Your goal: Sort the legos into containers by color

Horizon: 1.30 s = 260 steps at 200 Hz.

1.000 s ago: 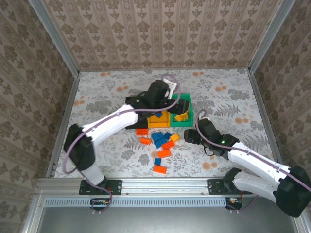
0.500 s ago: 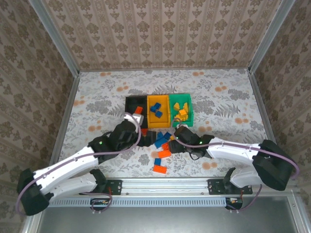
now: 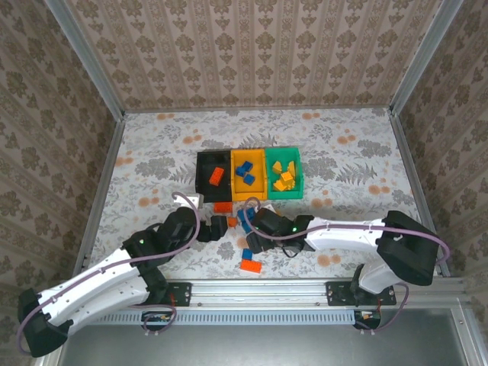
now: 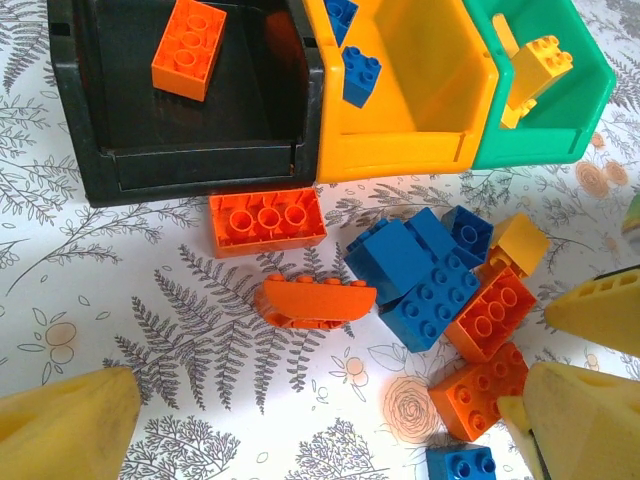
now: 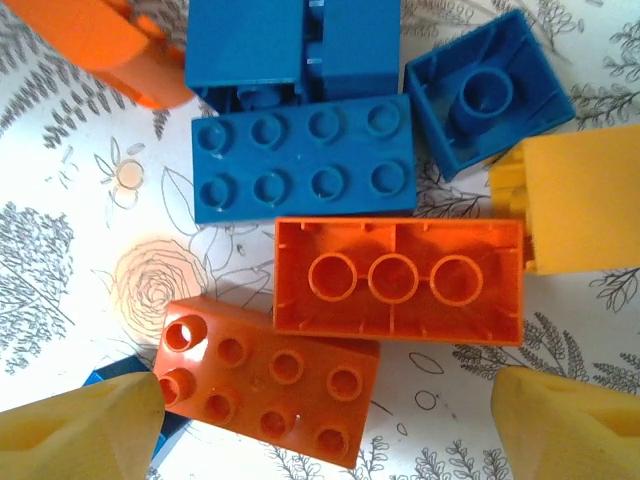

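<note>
Likely this upturned orange brick (image 5: 398, 280) will feel light, stiff and a bit slippery, so grip its two long flat walls, across the short width. It lies hollow side up at the frame's centre, long axis left to right, on the worktop (image 5: 60, 250) among the loose legos (image 3: 244, 217) below the black bin (image 4: 200, 165). Both the right gripper (image 5: 325, 425) and left gripper (image 4: 320, 420) have jaws spread, holding nothing.
</note>
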{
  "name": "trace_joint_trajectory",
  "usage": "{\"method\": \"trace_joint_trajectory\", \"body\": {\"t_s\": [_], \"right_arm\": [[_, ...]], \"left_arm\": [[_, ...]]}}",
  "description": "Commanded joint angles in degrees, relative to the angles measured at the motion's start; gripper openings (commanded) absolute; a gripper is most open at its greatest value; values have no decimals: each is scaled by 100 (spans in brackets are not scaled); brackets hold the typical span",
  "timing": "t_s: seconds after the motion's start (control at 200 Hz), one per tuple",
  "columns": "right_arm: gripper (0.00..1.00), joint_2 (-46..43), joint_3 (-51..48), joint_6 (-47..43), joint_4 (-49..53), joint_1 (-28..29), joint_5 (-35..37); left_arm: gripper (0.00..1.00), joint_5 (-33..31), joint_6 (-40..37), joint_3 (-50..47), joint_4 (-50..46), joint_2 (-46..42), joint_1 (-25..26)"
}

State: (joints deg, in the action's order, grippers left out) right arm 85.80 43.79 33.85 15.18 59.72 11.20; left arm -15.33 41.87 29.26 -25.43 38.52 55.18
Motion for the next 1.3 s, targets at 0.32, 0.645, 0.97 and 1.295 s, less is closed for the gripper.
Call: {"method": "trace_joint_trajectory", "body": {"t_s": [0.32,0.645,0.97,1.295], "right_arm": [[81,-195,-509,838,917,-233,908],[88,-1307,-731,575,665,-418,743],[90,-204,-397,535,303,-441,550],[90,-565,-351,303,499,-247,240]], "left_arm": [[100,-211,80,-77,-218,-134,-3],[100,-181,99,-164,-129,-150,-49],[100,-194,160,-254,-193,-223,-107],[100,-128,191,-368,-105,-266,-217]]}}
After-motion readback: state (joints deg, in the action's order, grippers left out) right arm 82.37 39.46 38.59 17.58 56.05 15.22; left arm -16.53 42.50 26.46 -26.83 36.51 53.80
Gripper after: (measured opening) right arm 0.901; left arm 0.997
